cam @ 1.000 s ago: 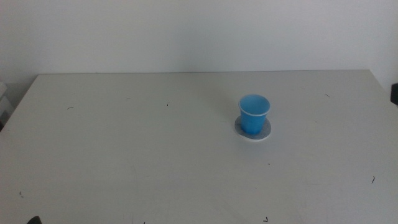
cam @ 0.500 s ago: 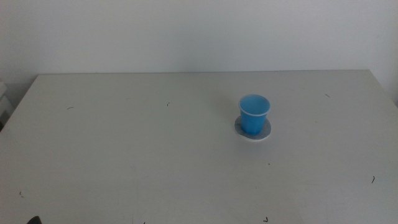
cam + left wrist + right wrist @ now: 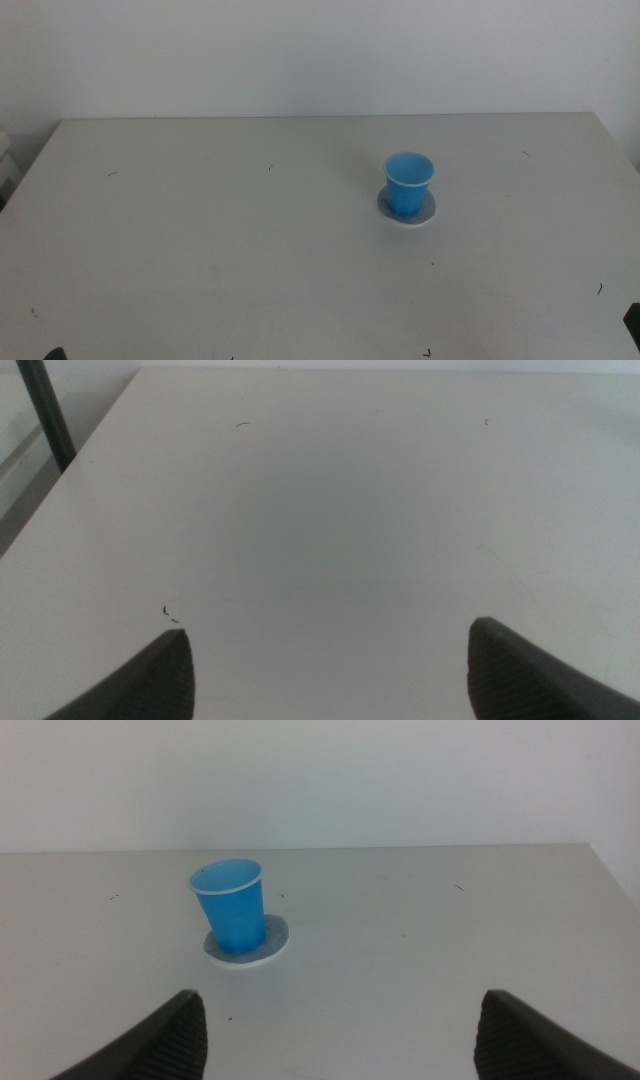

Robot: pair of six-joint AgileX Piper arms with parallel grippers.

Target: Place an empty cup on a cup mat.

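Observation:
The blue cup (image 3: pixel 409 184) stands upright on the grey cup mat (image 3: pixel 428 212), right of the table's middle; nothing shows inside it. The right wrist view shows the same cup (image 3: pixel 230 907) on the mat (image 3: pixel 272 942) some way beyond my right gripper (image 3: pixel 340 1030), which is open with nothing between its jaws. In the middle view only a dark bit of the right gripper (image 3: pixel 633 318) shows at the bottom right corner. My left gripper (image 3: pixel 330 665) is open over bare table, far from the cup; a dark tip of it (image 3: pixel 52 354) shows at the bottom left edge.
The white table (image 3: pixel 250 250) carries only small dark specks. A white wall rises behind its far edge. A dark post (image 3: pixel 45 410) stands beside the table's left side in the left wrist view.
A dark part at the right edge has left the middle view. A dark bit of the right gripper now shows at the bottom right corner. Cup and mat have not moved.

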